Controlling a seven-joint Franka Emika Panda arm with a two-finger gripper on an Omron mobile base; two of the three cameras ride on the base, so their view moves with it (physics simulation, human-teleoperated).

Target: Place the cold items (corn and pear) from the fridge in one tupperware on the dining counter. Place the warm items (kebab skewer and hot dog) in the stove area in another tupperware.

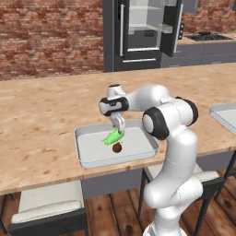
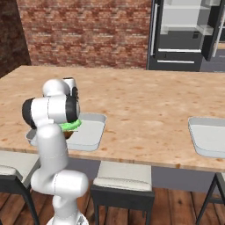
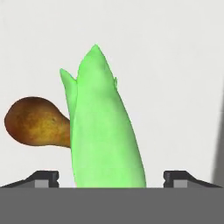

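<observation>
In the left base view, a pale tupperware (image 1: pixel 87 154) stands a little left of the centre of the frame, near the front edge of the dining counter (image 1: pixel 41 115); it sits there because this long wooden top is where the cold items must be collected. Inside it, near the middle of the frame, lies the corn (image 1: pixel 113 137), and the pear (image 1: pixel 117 147) sits just below it in the picture, so close that they seem to touch; both cold items are therefore together in one tray, as the task asks. The gripper (image 1: pixel 119 127) hangs directly above the corn, pointing down.

In the hand view, the pear (image 3: pixel 37 122) is at the middle left and the corn (image 3: pixel 103 131) stands in the centre, partly covering the pear; the two dark fingertips (image 3: pixel 43 177) show at the lower left and lower right, well apart from the cob on both sides; so the jaws are spread and hold nothing, and I judge the corn was just let go onto the tray floor.

At the right edge of the left base view, a second tupperware (image 1: pixel 223 115) waits on the same counter, probably for the warm items; at the upper right the fridge (image 1: pixel 143 32) stands with its door open.

In the right base view, the corn (image 2: pixel 70 125) shows as a green patch at the middle left, behind the arm.
</observation>
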